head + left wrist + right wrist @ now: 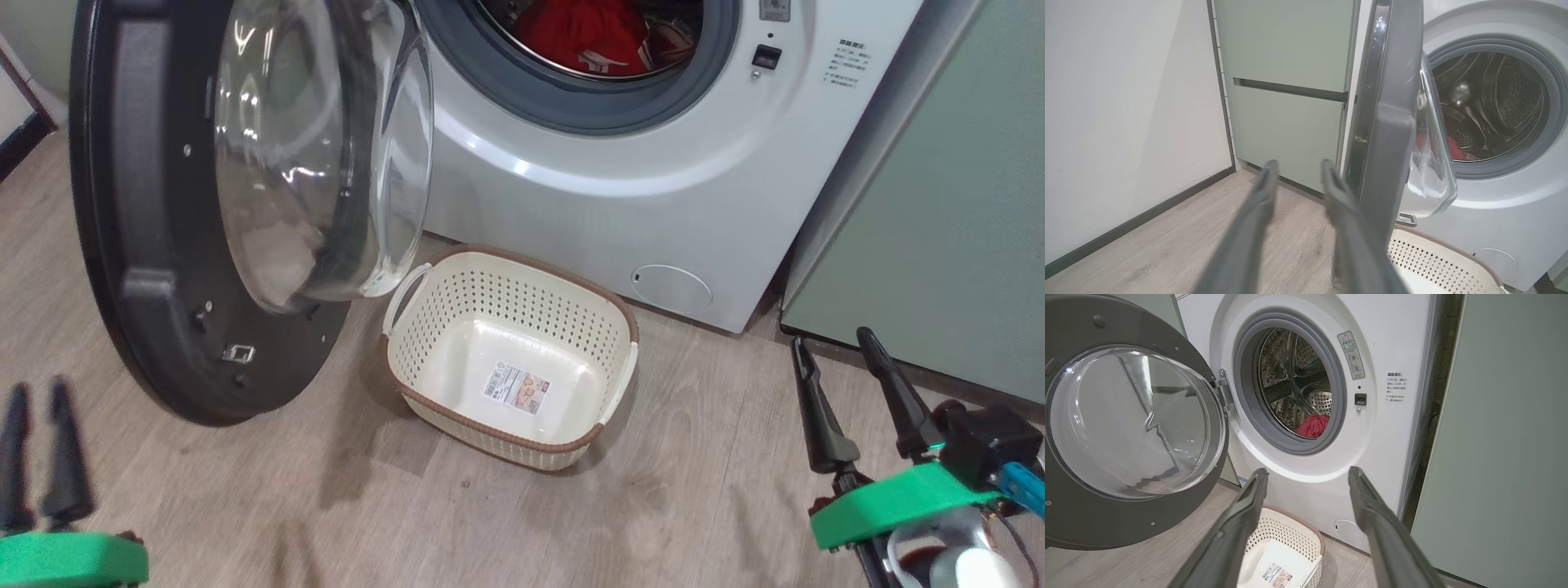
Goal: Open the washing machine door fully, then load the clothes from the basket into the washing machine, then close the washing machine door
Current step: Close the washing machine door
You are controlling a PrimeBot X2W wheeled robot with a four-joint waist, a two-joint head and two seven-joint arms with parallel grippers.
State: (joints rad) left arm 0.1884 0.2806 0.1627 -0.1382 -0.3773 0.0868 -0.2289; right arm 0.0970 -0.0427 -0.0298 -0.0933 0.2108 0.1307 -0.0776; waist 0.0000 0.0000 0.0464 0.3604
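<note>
Cream perforated plastic basket (506, 298) is emptied, so the round black-rimmed glass door (147, 204) should be pushed from outside; left claw (1298, 165) half-open, right claw (831, 339) wide, nothing held.

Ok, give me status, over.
Open, empty: left gripper, right gripper. Red clothes in washing machine, basket empty, door open. That basket sits close under door glass.

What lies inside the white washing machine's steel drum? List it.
Bright red fabric clothes lie on the perforated steel drum floor; the grey rubber gasket hides the drum's front bottom.
</note>
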